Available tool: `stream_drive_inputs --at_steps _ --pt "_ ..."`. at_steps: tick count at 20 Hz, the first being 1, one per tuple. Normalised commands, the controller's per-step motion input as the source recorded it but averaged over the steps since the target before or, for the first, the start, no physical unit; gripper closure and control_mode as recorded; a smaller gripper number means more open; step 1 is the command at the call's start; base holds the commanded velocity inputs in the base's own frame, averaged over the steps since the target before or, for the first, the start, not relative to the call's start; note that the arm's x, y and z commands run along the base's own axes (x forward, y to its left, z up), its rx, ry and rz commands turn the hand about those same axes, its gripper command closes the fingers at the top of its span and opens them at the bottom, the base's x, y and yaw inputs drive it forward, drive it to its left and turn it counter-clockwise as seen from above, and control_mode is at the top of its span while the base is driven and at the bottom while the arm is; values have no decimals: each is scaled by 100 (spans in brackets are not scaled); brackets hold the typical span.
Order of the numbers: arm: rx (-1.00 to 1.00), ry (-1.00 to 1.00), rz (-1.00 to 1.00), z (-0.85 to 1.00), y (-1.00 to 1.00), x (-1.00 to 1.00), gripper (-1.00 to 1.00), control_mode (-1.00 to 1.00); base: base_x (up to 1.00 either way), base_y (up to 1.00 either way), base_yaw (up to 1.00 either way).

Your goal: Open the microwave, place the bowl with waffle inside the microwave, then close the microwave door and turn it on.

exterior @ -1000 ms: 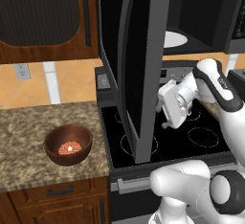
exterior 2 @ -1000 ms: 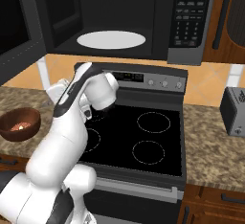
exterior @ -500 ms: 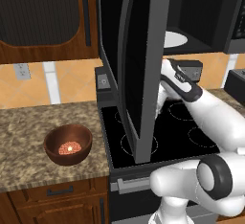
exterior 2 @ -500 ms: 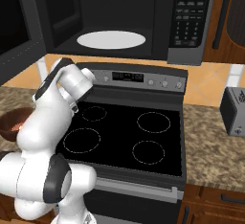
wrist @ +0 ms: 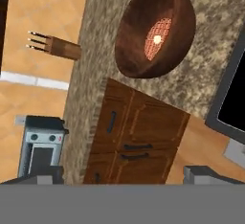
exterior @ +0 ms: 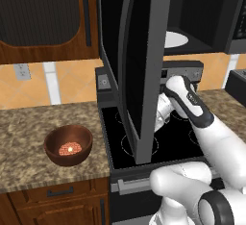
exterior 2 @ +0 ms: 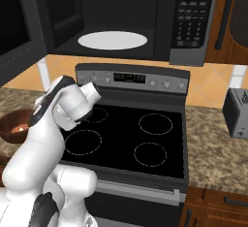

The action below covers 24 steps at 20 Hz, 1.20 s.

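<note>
Nearby, speckled granite counter [exterior: 29, 137], wooden cabinets [wrist: 139, 137]

Nothing legible here: the microwave [exterior 2: 121, 20] control panel [exterior 2: 193, 8] display and keypad are a blur, and the stove [exterior 2: 131, 134] clock display [exterior 2: 129, 78] shows only unreadable smudges.

The arm [exterior: 192, 106] has swung left behind the open microwave door [exterior: 141, 65], toward the bowl [exterior: 68, 144].
</note>
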Motion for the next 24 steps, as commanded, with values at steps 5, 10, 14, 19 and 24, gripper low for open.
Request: stream_drive_inputs --at_steps 5,10,14,19,24 --pt "1 18 -29 -21 0 44 -100 -100 0 0 0" --pt "-5 17 -5 -45 13 68 -100 -100 0 0 0" --pt "-8 10 0 -41 41 83 -100 -100 0 0 0" --pt "-2 1 0 -2 69 43 -100 -100 0 0 0" --pt "-8 5 0 -5 75 30 -100 -100 0 0 0"
